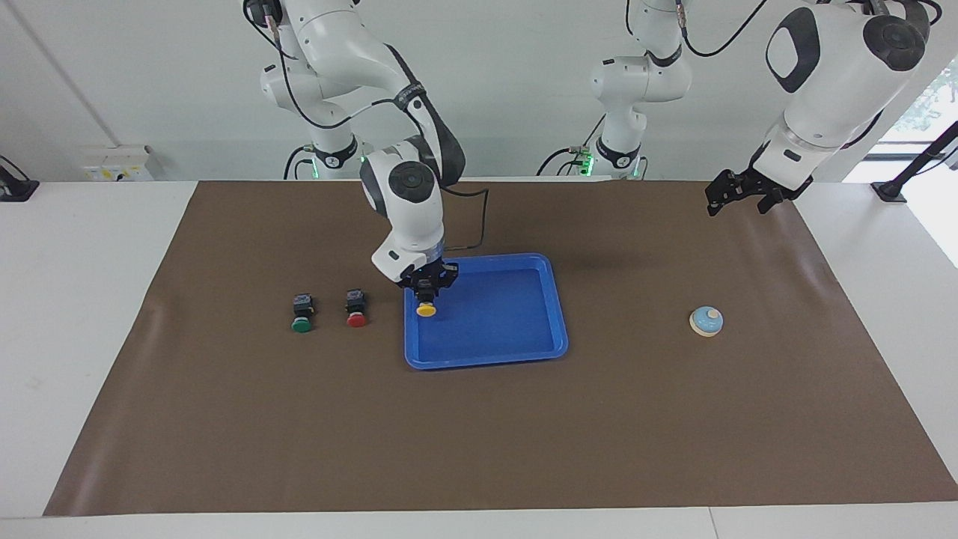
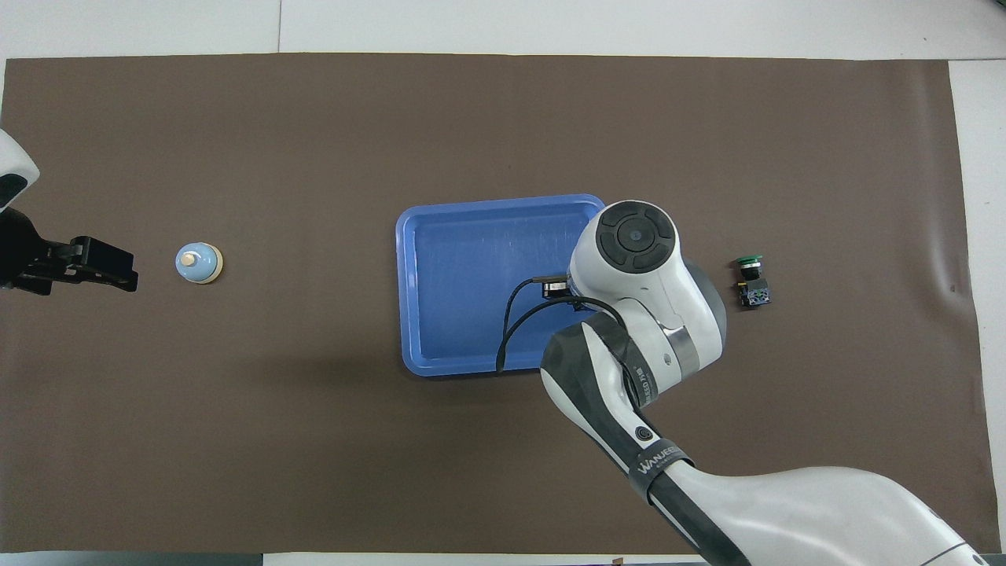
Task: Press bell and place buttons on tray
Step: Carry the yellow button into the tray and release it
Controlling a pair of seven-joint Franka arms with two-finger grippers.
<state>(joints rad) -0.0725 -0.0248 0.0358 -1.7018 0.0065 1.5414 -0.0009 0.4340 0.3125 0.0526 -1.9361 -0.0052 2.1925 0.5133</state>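
The right gripper hangs over the tray, at the end of it toward the right arm's side, fingers closed on the black body of the yellow button, cap pointing away from the robots. Whether the button already touches the tray floor cannot be told; it looks just above it or barely on it.

Handling, as a judgement: the buttons look small, light and rigid, hard plastic. The round cap is smooth and probably slippery, so the square black body is the place to pinch, across its flat sides, as in the current grip. They seem unlikely to break from a short drop, though they may roll onto the cap. The bell needs no grasp, only a downward push on its cream knob; it looks light enough to skid if hit off-centre. The tray is stiff, with a low rim that is easy to clear.

Counts: three buttons, one yellow held, one green button and one red button lying side by side on the brown mat covering the surface, between the tray and the right arm's end. One tray, centre. One bell, toward the left arm's end. Two arms.

The left gripper waits in the air above the mat's edge near the bell's end, fingers spread open, holding nothing.
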